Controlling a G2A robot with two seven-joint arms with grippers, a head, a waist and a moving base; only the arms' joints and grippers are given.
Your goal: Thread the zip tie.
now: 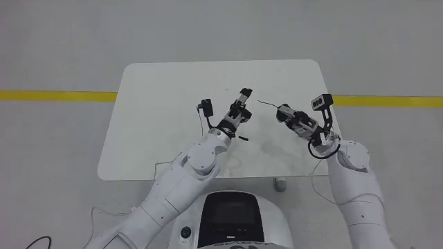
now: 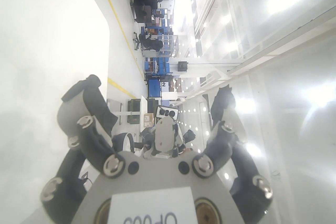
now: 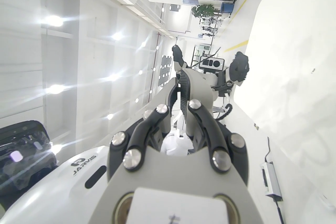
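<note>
The right gripper (image 3: 181,73) has its fingers pressed together, and a thin dark strand juts from its tip, so it is judged to be pinching the zip tie (image 1: 267,103). It hangs above the right half of the table (image 1: 159,97), and the tie's free end points toward the table's middle. The left gripper (image 2: 158,87) hovers over the table's middle with its fingers spread wide and nothing between them, facing the right one across a small gap. A small dark piece (image 1: 243,137) beside the left wrist is part of that wrist's own cable loop. The tie's head cannot be made out in any view, so how far the threading has come is uncertain. The step in hand seems to be bringing the free end to the waiting open fingers. To do it well, the robot should hold the strand level and steady above the table. The free end is slender and likely to flex and wander if moved quickly. The left fingers should close only once the strand lies squarely between the pads, close to its end. A grip too far along it would leave a floppy tip that is hard to aim at the head's slot. The right hold should ease only after the second grip is sure, or the tie may fall to the table
</note>
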